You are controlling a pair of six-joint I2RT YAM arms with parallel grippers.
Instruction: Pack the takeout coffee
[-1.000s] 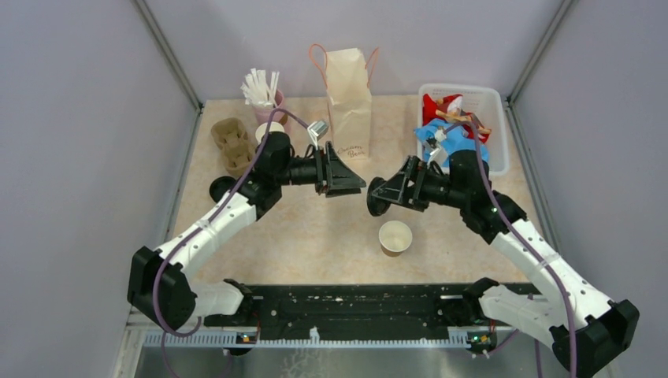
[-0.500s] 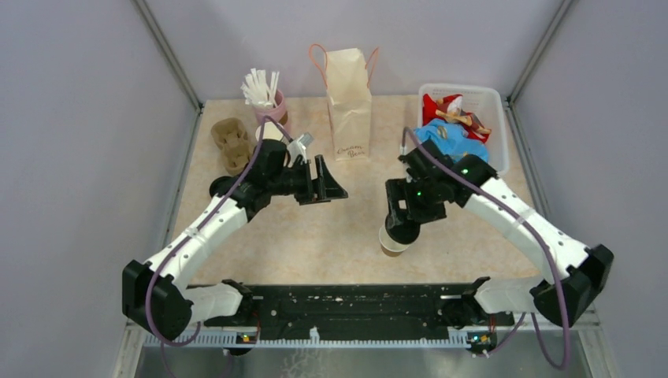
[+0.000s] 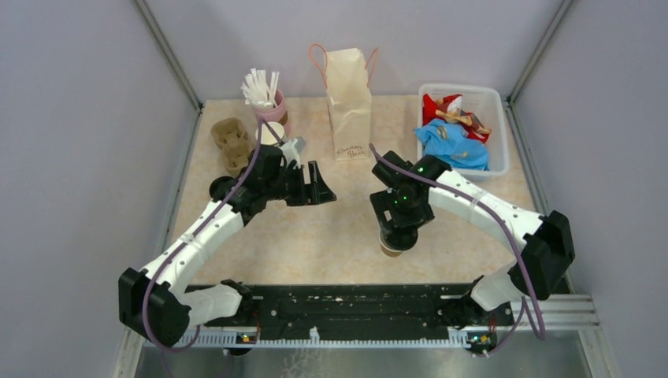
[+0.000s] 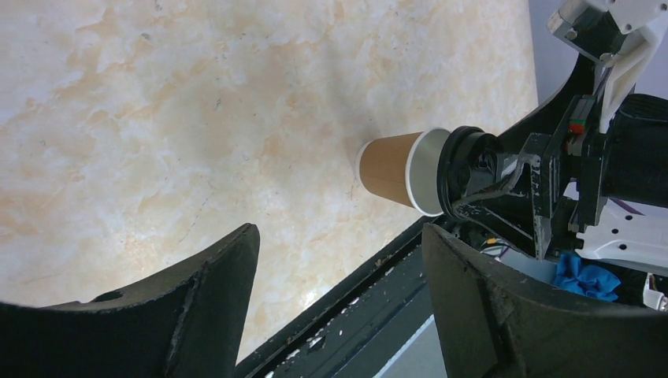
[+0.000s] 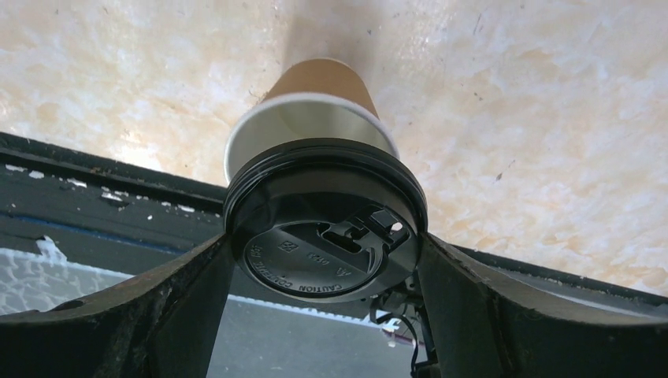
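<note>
One step live: lidding. Far L at the back sit a pulp cup carrier point(image 3: 230, 144) and a pink cup of straws point(image 3: 265, 98), neither needed yet. L gripper point(image 4: 339, 236) hovers over bare tabletop point(image 3: 331, 236) w/ fingers spread wide and nothing btwn them, aimed roughly toward the cup, prob just standing by. Paper bag point(image 3: 349, 94) stands upright at back centre, well apart from the cup.

R of centre, near the front edge, the brown paper cup point(image 4: 390, 167) stands upright w/ its mouth uncovered. R gripper point(image 5: 324, 244) is right over it, pinching the black lid point(image 5: 315, 264) by its edge. The lid sits just at the cup's white rim, not seated; can't tell if it touches.

Next move prob: centre the lid on the rim, level it, press straight down till it snaps, w/o crushing or tipping the cup. After that, let go, regrip the cup body and carry it to the bag. White bin point(image 3: 488, 98) of cloths is far R.
</note>
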